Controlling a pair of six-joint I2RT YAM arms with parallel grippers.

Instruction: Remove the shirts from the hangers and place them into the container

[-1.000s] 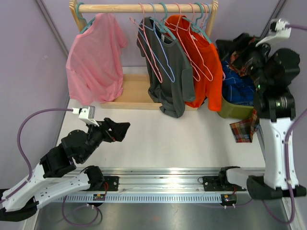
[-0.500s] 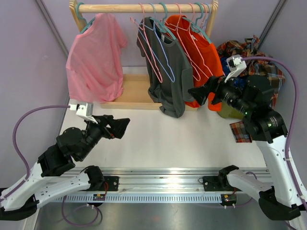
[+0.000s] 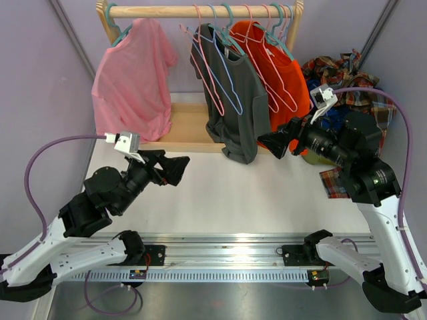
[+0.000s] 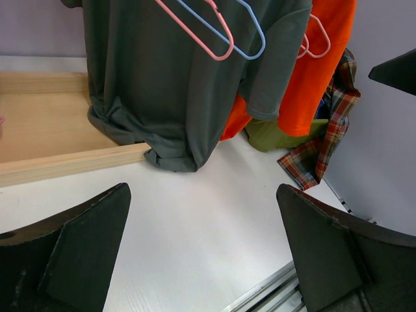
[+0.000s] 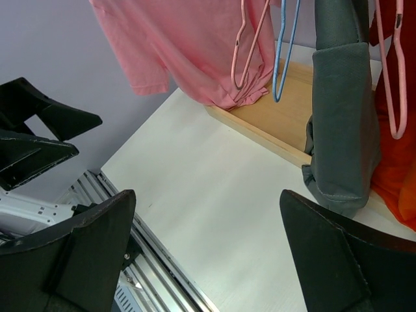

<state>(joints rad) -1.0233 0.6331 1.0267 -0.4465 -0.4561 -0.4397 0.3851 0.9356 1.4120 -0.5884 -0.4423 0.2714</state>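
Rack first: the wooden rail [image 3: 200,11] stands beyond both tools, across the white surface [image 3: 233,193]. Three shirts hang from it. The pink shirt [image 3: 130,83] is ahead and to the left of the left tool [image 3: 176,170], the dark grey shirt [image 3: 230,100] hangs beyond the gap between the two tools, and the orange shirt [image 3: 287,100] is just past the right tool [image 3: 272,142].

The olive container [image 4: 279,136] sits behind the right tool, under the orange hem. Plaid shirts [image 3: 347,67] are heaped in it, with one part spilling over the rim. Bare pink and lavender-blue hangers [image 3: 220,80] dangle in front of the grey shirt.

Both tools have their jaws wide apart and hold nothing. The grey shirt looks like the next target. One tool should pinch cloth near the shoulder while the other steadies its hanger. Both should avoid the bare hangers so nothing snags, and the fabric should be lifted off the hanger arm rather than dragged by the hem.
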